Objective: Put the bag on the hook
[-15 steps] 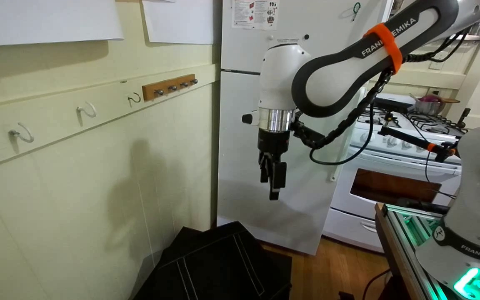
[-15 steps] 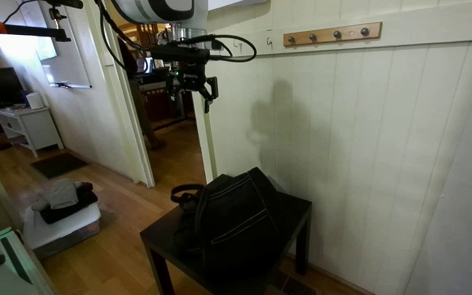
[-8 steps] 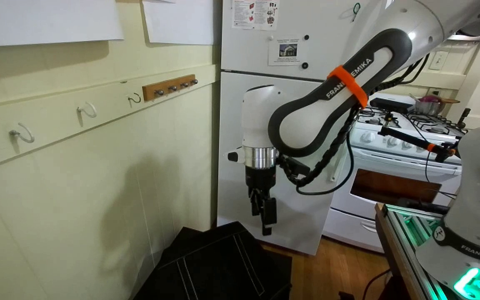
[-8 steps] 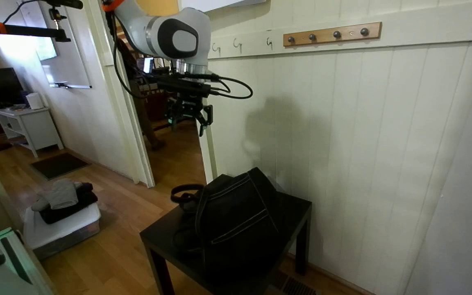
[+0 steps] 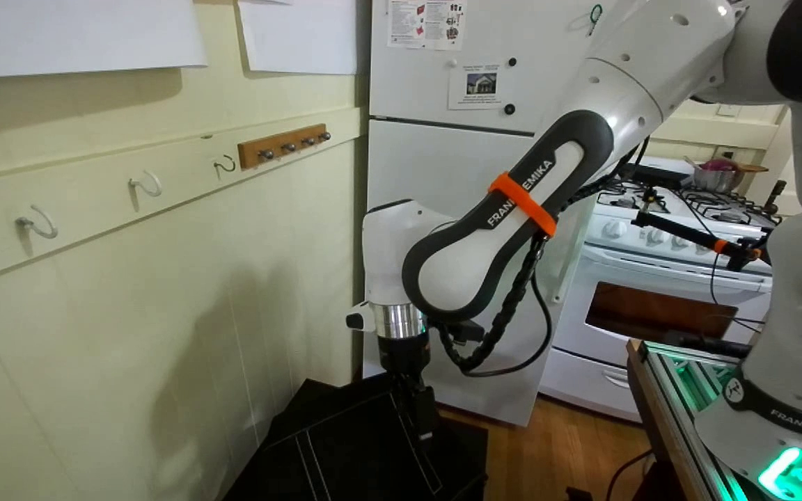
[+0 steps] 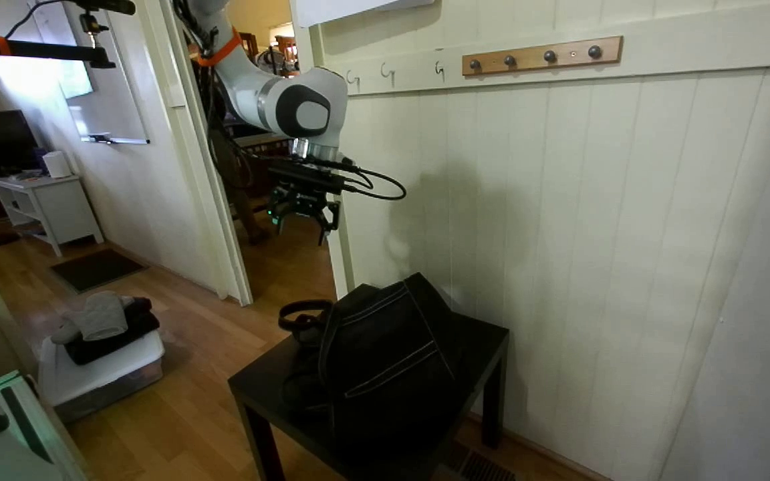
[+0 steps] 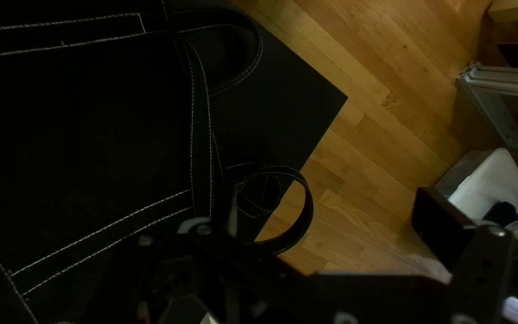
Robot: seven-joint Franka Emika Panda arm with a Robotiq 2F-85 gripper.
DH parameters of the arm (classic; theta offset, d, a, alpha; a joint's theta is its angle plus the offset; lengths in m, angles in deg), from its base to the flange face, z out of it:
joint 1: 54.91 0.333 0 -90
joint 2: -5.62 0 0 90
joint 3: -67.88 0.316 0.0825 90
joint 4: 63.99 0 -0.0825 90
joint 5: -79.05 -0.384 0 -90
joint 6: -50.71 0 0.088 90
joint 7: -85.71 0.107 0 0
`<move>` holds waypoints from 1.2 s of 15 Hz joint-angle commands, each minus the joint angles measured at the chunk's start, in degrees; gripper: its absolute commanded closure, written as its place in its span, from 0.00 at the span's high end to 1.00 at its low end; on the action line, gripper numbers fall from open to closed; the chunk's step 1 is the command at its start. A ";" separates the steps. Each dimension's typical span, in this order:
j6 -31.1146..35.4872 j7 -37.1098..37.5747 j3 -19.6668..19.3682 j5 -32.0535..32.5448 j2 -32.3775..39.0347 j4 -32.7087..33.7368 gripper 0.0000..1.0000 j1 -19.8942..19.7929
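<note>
— Hanging above the bag (image 6: 385, 381) with its jaws apart, the end effector (image 6: 301, 232) points downward in both exterior views. How is the bag placed?

— Black with pale stitching, it lies slumped on the dark surface (image 6: 261, 377); in an exterior view, a gap shows between it and the end effector.

— And the strap handles (image 7: 308, 202)?

— These form 2 loops at the bag's edge in the wrist view, the loop nearer the end effector overlapping the surface's edge, with wooden floor (image 7: 376, 135) seen through it. Contact between that loop and the jaws cannot be judged; the parts there are dark and blurred.

— What bears the end effector?

— A white arm (image 5: 498, 236), fitted with an orange band (image 5: 523, 204) and a curved black cable (image 5: 514, 305).

— Locate the hook (image 6: 439, 67).

— It is fixed to the cream rail (image 6: 712, 40) on the wall (image 6: 592, 200), higher than the bag and just beside a wooden strip (image 6: 530, 59) with 4 dark knobs. 2 similar hooks (image 5: 147, 191) sit farther from the strip.

— And beyond?

— A white refrigerator (image 5: 464, 174), bearing 2 printed sheets (image 5: 426, 24), stands near a stove (image 5: 651, 271) that carries a metal pot (image 5: 714, 181). In an exterior view, a storage box (image 6: 121, 387) rests on the floor, gray and black cloth (image 6: 104, 317) heaped on its lid.
</note>
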 commanded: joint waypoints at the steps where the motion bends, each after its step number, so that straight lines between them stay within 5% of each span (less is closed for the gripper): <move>1: 0.01 0.00 1.62 0.75 1.38 1.18 1.00 -1.43; 9: -0.09 -1.02 2.32 0.64 3.50 3.53 1.00 -2.28; 12: -2.41 0.36 1.89 2.00 9.71 8.25 1.00 -1.27; 18: 4.06 3.70 1.80 4.72 17.80 12.78 1.00 0.97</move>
